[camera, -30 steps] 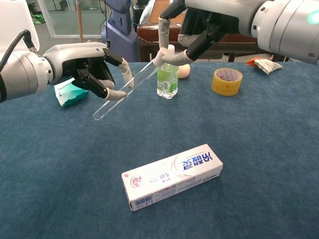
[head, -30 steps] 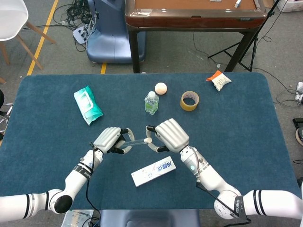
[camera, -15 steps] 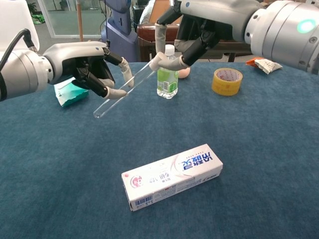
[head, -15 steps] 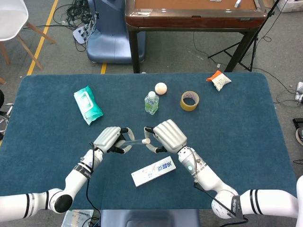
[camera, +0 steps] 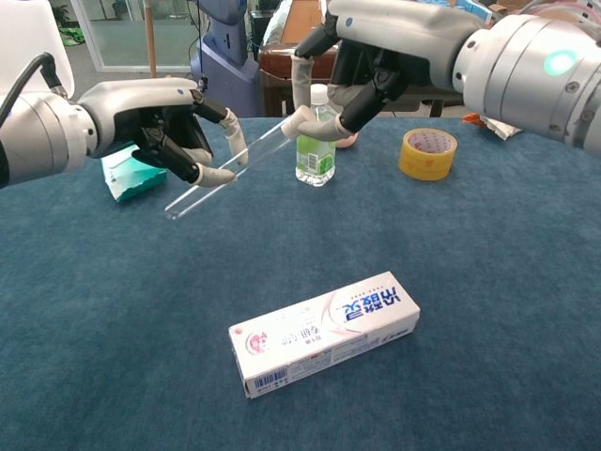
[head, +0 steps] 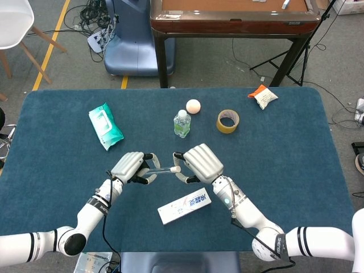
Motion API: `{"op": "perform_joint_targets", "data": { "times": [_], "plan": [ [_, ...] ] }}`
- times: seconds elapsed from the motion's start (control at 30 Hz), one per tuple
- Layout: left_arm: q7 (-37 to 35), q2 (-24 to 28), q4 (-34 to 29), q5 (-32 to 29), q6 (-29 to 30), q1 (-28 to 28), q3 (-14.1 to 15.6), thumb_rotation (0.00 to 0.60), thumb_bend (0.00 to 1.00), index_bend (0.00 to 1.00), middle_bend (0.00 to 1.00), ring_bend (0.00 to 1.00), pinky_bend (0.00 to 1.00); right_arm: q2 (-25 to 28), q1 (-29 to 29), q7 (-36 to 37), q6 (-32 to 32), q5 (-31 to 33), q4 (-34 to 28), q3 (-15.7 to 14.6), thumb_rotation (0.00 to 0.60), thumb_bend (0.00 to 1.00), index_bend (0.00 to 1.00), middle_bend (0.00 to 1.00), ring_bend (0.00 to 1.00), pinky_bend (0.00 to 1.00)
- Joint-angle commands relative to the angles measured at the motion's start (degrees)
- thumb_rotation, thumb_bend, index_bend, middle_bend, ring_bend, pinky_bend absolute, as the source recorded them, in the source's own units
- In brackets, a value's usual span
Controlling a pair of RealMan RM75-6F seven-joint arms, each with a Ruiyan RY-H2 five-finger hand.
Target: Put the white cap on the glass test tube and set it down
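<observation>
My left hand (head: 132, 166) (camera: 160, 122) holds the glass test tube (head: 161, 170) (camera: 191, 197) in the air above the blue table (head: 284, 148). The tube slants, closed end low and to the left, mouth up toward the right. My right hand (head: 200, 163) (camera: 376, 56) pinches the white cap (head: 177, 169) right at the tube's mouth. In the chest view the cap shows between its fingertips (camera: 299, 120), but I cannot tell how far the cap sits on the tube.
A white toothpaste box (head: 184, 206) (camera: 324, 334) lies below the hands. Behind them stand a small green bottle (head: 182, 124) (camera: 316, 155), a tape roll (head: 227, 121) (camera: 428, 153) and a pale ball (head: 193, 106). A wipes pack (head: 105, 125) lies far left, a snack packet (head: 263, 96) far right.
The left hand and the tube are about where they were. The right hand has closed in on the tube's mouth, and the cap that showed white before still shows between its fingers.
</observation>
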Motion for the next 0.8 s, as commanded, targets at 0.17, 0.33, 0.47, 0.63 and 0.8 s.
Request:
{"op": "perform_joint_targets", "data": {
  "times": [0.17, 0.33, 0.47, 0.63, 0.8],
  "plan": [
    [0.14, 0.12, 0.02, -0.22, -0.14, -0.11, 0.12, 0.6, 0.34, 0.64, 1.0, 0.96, 1.0, -0.09, 0.09, -0.42, -0.11, 0.27, 0.3, -0.21, 0.6, 0.38, 0.63, 0.96, 1.0, 1.0],
    [0.08, 0.15, 0.19, -0.2, -0.09, -0.04, 0.25, 0.6, 0.34, 0.64, 1.0, 0.96, 1.0, -0.13, 0.04, -0.43, 0.04, 0.59, 0.35, -0.14, 0.6, 0.24, 0.58, 0.96, 1.0, 1.0],
    [-0.04, 0.28, 0.52, -0.19, -0.15, 0.01, 0.29, 0.6, 0.34, 0.64, 1.0, 0.96, 1.0, 0.12, 0.14, -0.8, -0.13, 1.14, 0.13, -0.1, 0.6, 0.14, 0.48, 0.96, 1.0, 1.0],
    [-0.18, 0.54, 0.76, 0.01, -0.16, 0.09, 0.3, 0.6, 0.34, 0.64, 1.0, 0.96, 1.0, 0.69, 0.25, -0.58, -0.7, 1.94, -0.49, 0.04, 0.6, 0.08, 0.33, 0.95, 1.0, 1.0],
    [0.34, 0.81, 1.96, 0.41, -0.24, 0.19, 0.86, 0.6, 0.34, 0.64, 1.0, 0.96, 1.0, 2.09, -0.3, 0.34, -0.52, 1.44, -1.61, -0.04, 0.6, 0.06, 0.28, 0.95, 1.0, 1.0]
  ]
}}
